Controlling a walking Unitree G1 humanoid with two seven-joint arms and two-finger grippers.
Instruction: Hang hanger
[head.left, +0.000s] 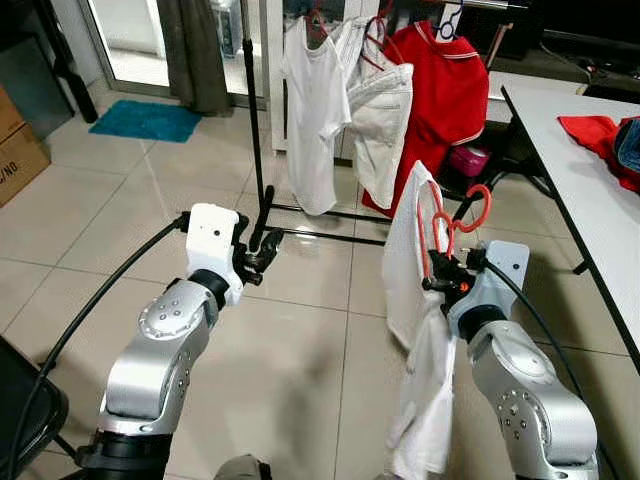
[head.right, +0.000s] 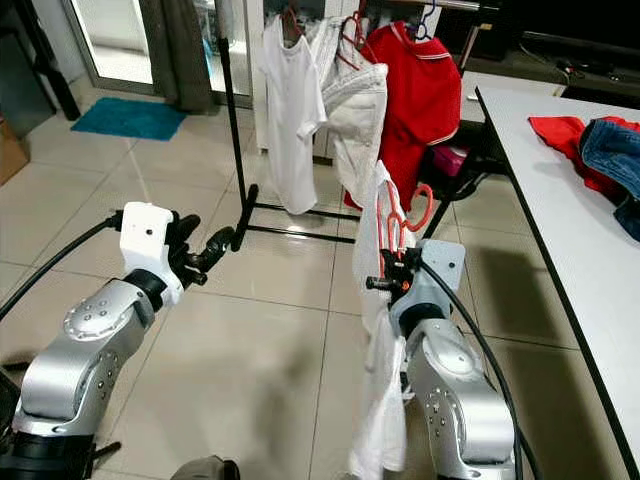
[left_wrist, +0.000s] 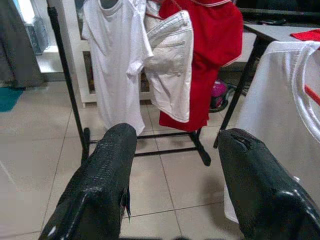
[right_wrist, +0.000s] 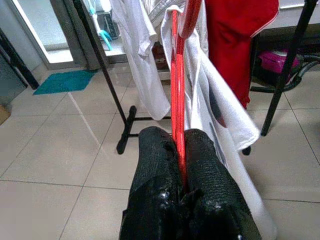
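My right gripper (head.left: 441, 272) is shut on a red hanger (head.left: 449, 222) that carries a white garment (head.left: 408, 262); the cloth hangs down in front of my right arm. The right wrist view has the red hanger (right_wrist: 175, 80) pinched between the two black fingers (right_wrist: 155, 165). My left gripper (head.left: 266, 249) is held out over the floor, open, with nothing between its fingers (left_wrist: 107, 165). Ahead stands a black clothes rack (head.left: 255, 140) with a white T-shirt (head.left: 312, 110), white shorts (head.left: 382, 125) and a red polo shirt (head.left: 440, 95) hanging on it.
A white table (head.left: 575, 170) runs along the right with red and blue clothes (head.left: 610, 135) on it. A teal mat (head.left: 145, 120) lies by the glass door at the back left. A cardboard box (head.left: 15, 145) stands at the left edge. Tiled floor lies between me and the rack.
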